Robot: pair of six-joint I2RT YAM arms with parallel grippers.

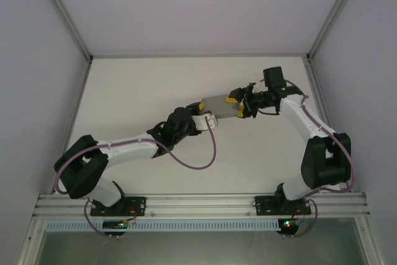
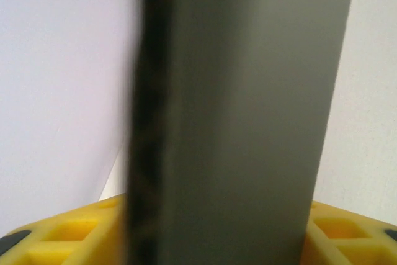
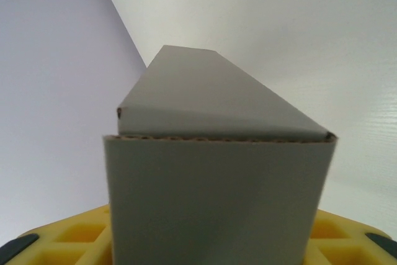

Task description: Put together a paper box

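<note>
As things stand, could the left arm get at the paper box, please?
Probably yes: the paper box sits between the yellow fingers of the left gripper, and the right gripper is at its far end, out of the way.

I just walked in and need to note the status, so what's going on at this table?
Two robot arms are handling a small grey box, already folded into shape, near the middle of the white table. The left tool has it from one end and the right tool from the other, with the card sitting between each tool's yellow fingers. How firmly each one grips can't be told.
</note>
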